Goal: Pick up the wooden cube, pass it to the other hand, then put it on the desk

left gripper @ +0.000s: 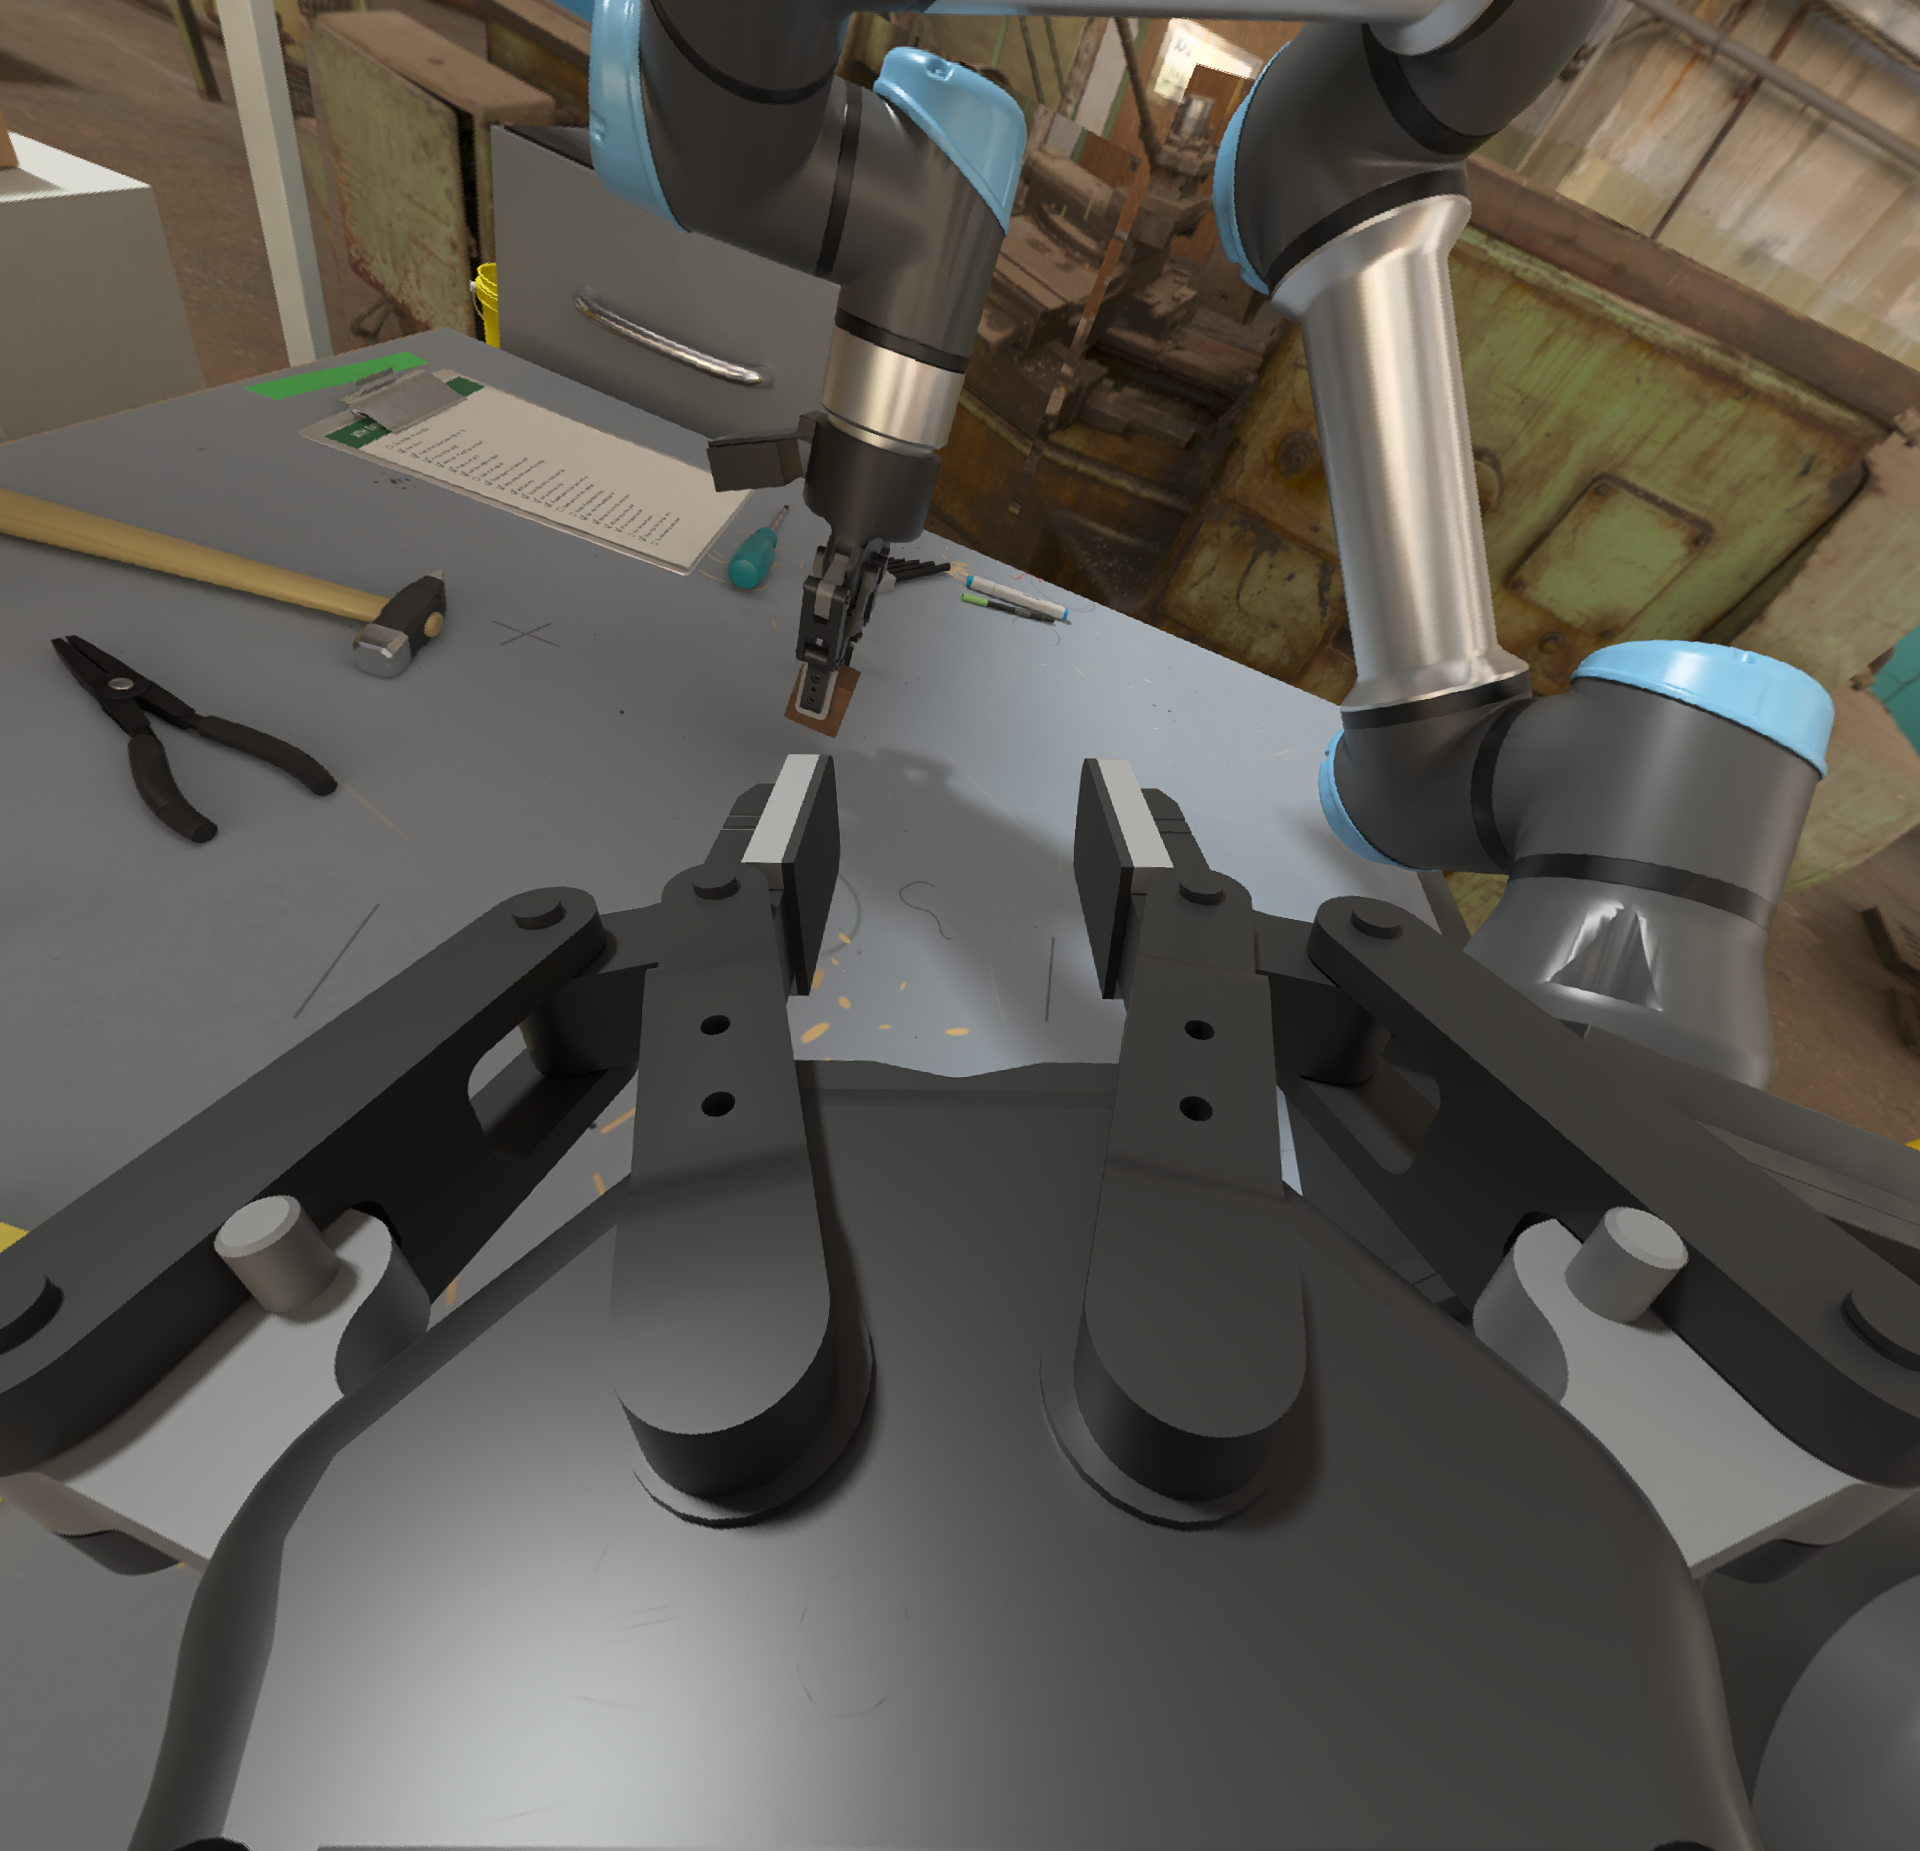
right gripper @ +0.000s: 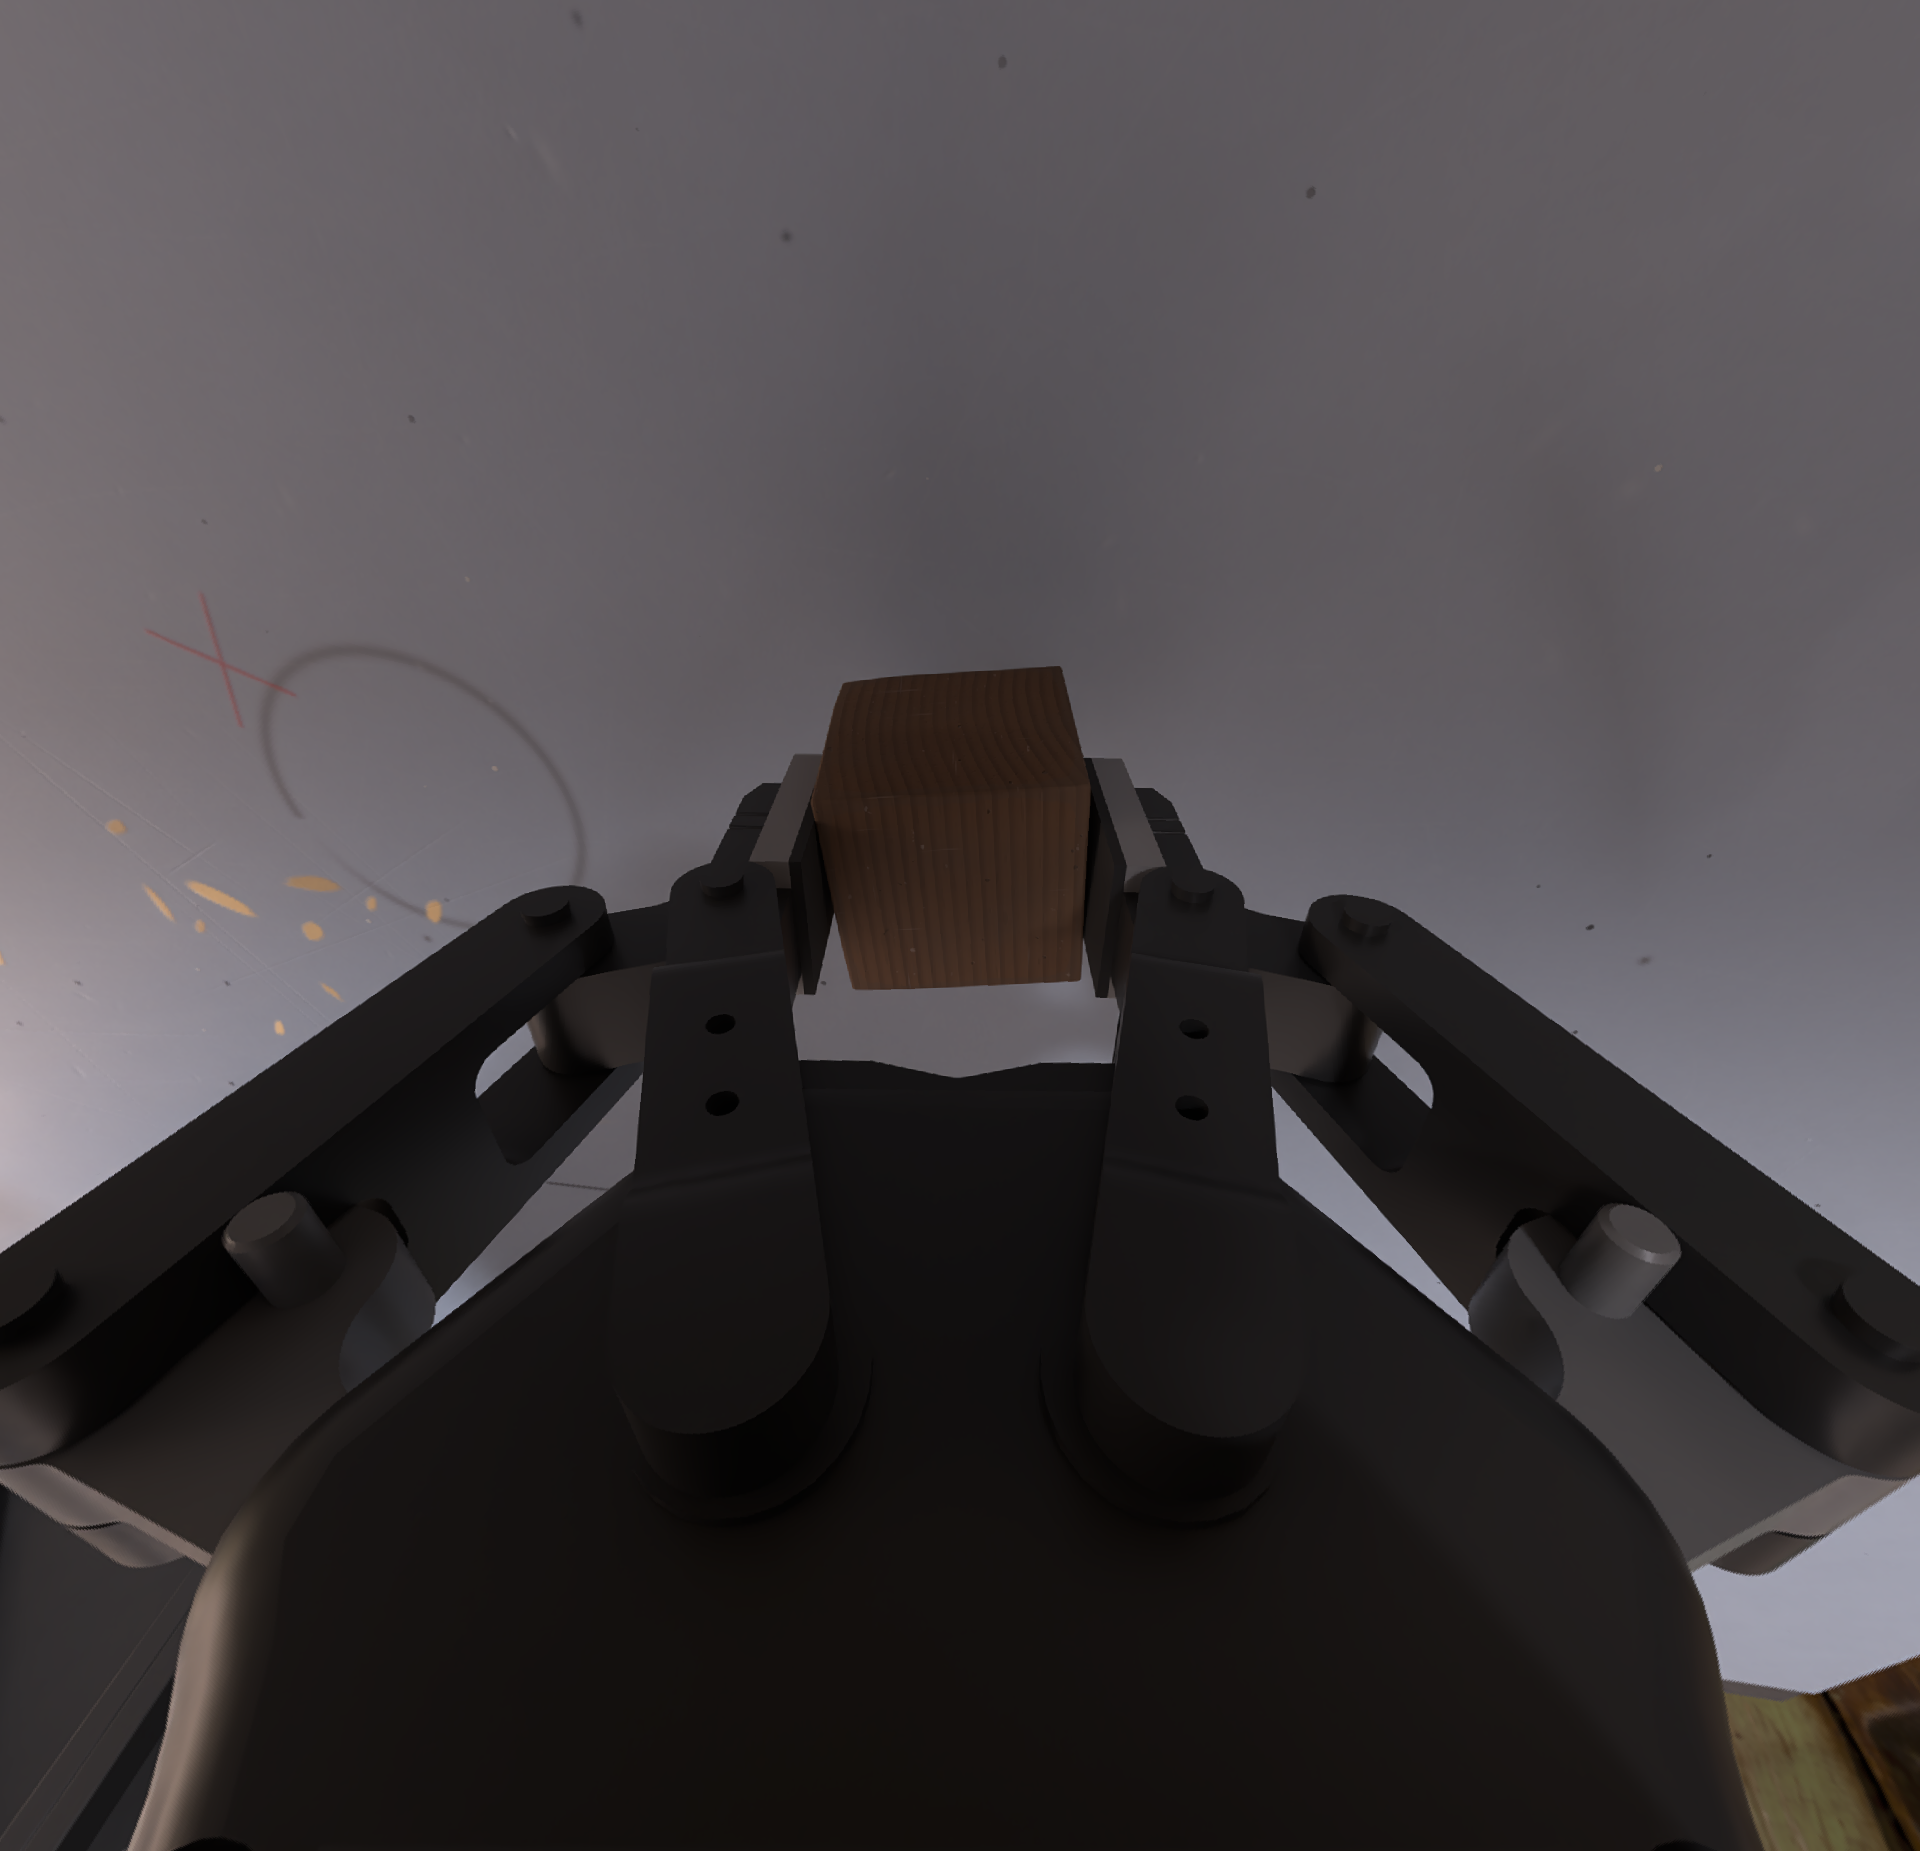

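Note:
The wooden cube (right gripper: 951, 835) is a small brown block clamped between the two pads of my right gripper (right gripper: 951, 814), which points down at the grey desk (right gripper: 1039, 295). In the left wrist view, the right gripper (left gripper: 821, 684) holds the cube (left gripper: 842, 698) low over the desk's middle (left gripper: 623, 814); I cannot tell whether it touches. My left gripper (left gripper: 951, 814) is open and empty, well short of the cube and apart from it.
A hammer (left gripper: 384, 627) and black pliers (left gripper: 177, 741) lie at the left. A clipboard (left gripper: 540, 471), a teal screwdriver (left gripper: 753, 554), black hex keys (left gripper: 914, 567) and markers (left gripper: 1013, 596) lie behind the cube. The desk edge runs along the right, by the right arm's base (left gripper: 1662, 793).

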Available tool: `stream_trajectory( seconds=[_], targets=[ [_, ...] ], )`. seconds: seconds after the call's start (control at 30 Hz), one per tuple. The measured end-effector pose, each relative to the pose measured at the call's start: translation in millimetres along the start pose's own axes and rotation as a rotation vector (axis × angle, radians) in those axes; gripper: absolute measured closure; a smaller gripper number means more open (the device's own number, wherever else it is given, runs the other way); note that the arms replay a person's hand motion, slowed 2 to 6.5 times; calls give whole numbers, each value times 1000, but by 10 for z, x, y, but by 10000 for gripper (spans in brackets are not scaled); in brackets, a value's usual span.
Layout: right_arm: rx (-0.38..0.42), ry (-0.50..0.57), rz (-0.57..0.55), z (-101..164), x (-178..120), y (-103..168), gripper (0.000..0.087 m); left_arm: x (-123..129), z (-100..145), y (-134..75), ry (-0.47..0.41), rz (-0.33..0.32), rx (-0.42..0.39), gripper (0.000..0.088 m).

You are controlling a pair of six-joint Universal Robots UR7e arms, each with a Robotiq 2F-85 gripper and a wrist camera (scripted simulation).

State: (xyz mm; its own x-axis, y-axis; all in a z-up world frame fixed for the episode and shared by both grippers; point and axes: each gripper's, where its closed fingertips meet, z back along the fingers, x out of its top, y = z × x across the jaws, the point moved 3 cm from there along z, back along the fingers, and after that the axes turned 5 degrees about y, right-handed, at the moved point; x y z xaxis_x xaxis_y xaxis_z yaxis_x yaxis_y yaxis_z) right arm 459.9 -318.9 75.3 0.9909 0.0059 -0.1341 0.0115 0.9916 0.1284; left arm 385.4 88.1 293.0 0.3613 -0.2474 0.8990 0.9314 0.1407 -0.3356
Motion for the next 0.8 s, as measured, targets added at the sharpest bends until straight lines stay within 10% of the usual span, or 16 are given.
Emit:
stream_trajectory(
  seconds=[0.8],
  targets=[
    [-61, 20, -25, -224, 7, -108, 476, -1, 35, 15, 0, -6, 18, 468]
  ],
)
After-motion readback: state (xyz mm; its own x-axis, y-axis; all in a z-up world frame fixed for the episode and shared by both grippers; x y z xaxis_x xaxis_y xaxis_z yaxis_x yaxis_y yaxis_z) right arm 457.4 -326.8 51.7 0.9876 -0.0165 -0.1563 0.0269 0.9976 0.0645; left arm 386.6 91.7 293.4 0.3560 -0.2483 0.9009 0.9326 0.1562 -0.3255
